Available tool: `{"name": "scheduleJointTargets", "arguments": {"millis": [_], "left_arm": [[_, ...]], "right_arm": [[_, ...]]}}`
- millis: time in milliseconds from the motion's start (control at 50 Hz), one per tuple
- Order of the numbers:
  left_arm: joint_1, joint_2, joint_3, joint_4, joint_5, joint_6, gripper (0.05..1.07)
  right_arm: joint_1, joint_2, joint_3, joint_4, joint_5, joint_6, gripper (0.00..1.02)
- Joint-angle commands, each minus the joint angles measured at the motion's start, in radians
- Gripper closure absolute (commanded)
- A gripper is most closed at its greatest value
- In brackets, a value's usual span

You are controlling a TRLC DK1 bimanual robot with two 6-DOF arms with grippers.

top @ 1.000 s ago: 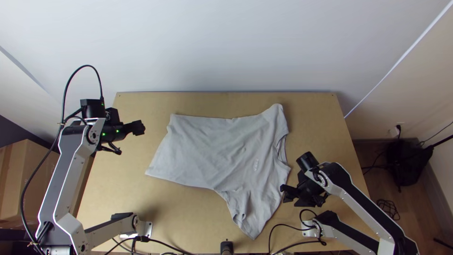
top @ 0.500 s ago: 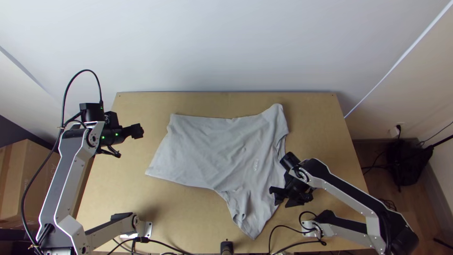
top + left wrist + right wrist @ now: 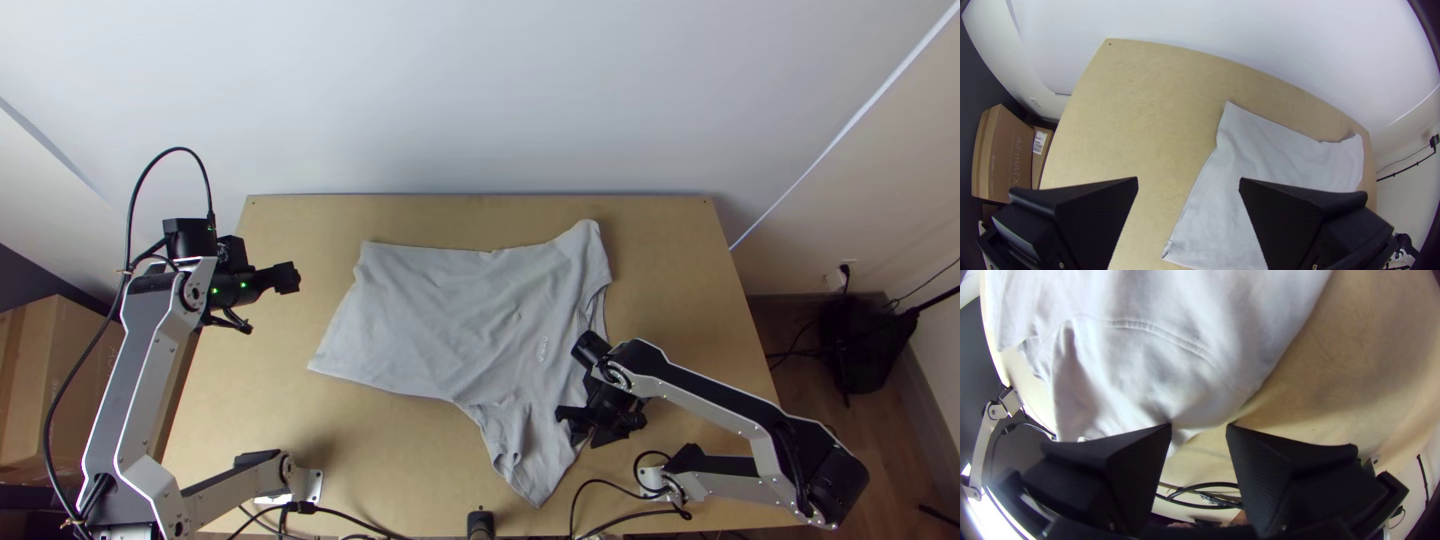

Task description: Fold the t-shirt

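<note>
Here, a light-grey cloth t-shirt [image 3: 450, 320] lies spread, slightly rumpled, on the light wooden table [image 3: 660, 230], its sleeve edge beneath the black right gripper [image 3: 577, 430], jaws parted; the black left gripper [image 3: 288, 278], jaws also apart, hangs beyond the hem.

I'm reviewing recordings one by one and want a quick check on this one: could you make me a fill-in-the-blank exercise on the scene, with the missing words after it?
The t-shirt on the wooden table is coloured ____.
The left gripper has its two fingers apart and holds ____.
The gripper over the t-shirt's edge belongs to the ____ arm.
The cardboard box is at the top view's ____ edge.

Missing words: grey; nothing; right; left.
</note>
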Motion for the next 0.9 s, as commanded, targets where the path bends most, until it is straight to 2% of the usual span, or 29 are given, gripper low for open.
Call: {"name": "scheduleJointTargets", "arguments": {"millis": [0,40,100,220,380,440,540,680,880], "left_arm": [[0.005,0.007,-0.024,-0.014,0.009,0.060,0.10],[0.007,0.007,-0.035,-0.024,0.011,0.083,0.10],[0.007,0.007,-0.050,-0.036,0.009,0.112,0.10],[0.008,0.021,-0.084,-0.059,0.005,0.187,0.10],[0.036,0.093,-0.124,-0.183,-0.037,0.313,0.10],[0.036,0.111,-0.144,-0.189,-0.087,0.338,0.10],[0.062,0.130,-0.178,-0.191,-0.092,0.394,0.10],[0.065,0.168,-0.201,-0.232,-0.092,0.414,0.10],[0.022,0.193,-0.245,-0.215,-0.092,0.423,0.10]], "right_arm": [[0.027,0.027,-0.035,0.028,-0.006,0.003,0.65],[0.035,0.032,-0.038,0.029,-0.005,-0.008,0.76],[0.047,0.031,-0.038,0.040,0.001,-0.025,1.00],[0.056,0.021,-0.041,0.046,0.009,-0.045,1.00],[0.052,0.003,-0.042,0.055,0.015,-0.051,1.00],[0.046,-0.002,-0.042,0.055,0.015,-0.051,1.00],[0.043,-0.011,-0.042,0.057,0.017,-0.051,1.00],[0.038,-0.020,-0.042,0.057,0.017,-0.051,1.00],[0.035,-0.034,-0.042,0.060,0.024,-0.048,1.00]]}}
